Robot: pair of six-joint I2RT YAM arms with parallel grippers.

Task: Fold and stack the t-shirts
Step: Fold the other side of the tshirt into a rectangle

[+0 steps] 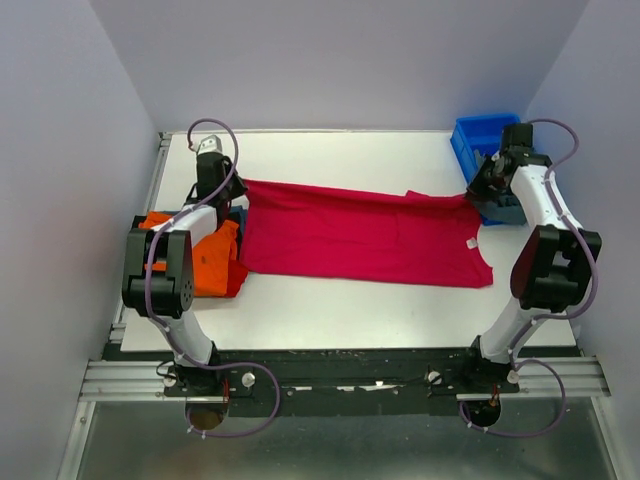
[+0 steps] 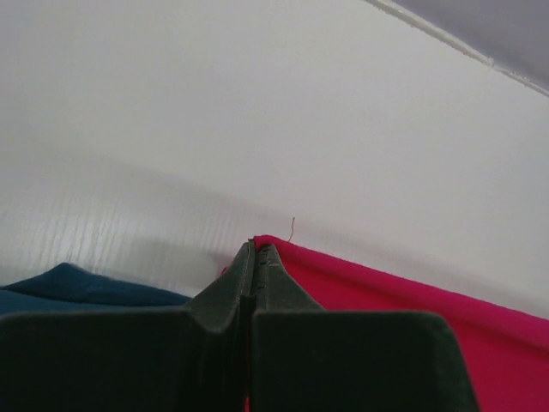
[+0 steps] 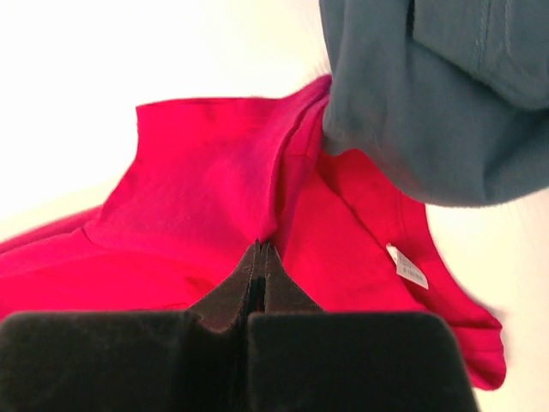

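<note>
Top external view shows the crimson-pink t-shirt (image 1: pixel 360 235) spread nearly flat across the middle of the tabletop (image 1: pixel 350 310). Its neck end, with a small white label (image 1: pixel 470 243), lies toward the right, and its far edge is pulled into a fairly straight line between the two arms. The left gripper (image 1: pixel 240 190) is closed tight on the shirt's far left corner; in the left wrist view its tips meet right at the point of the pink cloth. The right gripper (image 1: pixel 478 188) is likewise pinched shut, on a raised fold of the same shirt near the collar and shoulder, as the right wrist view shows. The cloth looks thin, light and limp, so it should drape and wrinkle wherever it is unsupported. Corners, hems and shoulder seams seem the best places to hold it, since the doubled cloth there gives the fingers something to bite on. A grey-blue t-shirt (image 1: pixel 500 210) is bunched just beside the right gripper, touching the pink shirt's collar end, with a blue bin (image 1: pixel 478 135) behind it. An orange t-shirt (image 1: pixel 205 262) lies crumpled at the left edge under the left arm. A dark blue t-shirt (image 2: pixel 77 287) shows near the held corner.
</note>
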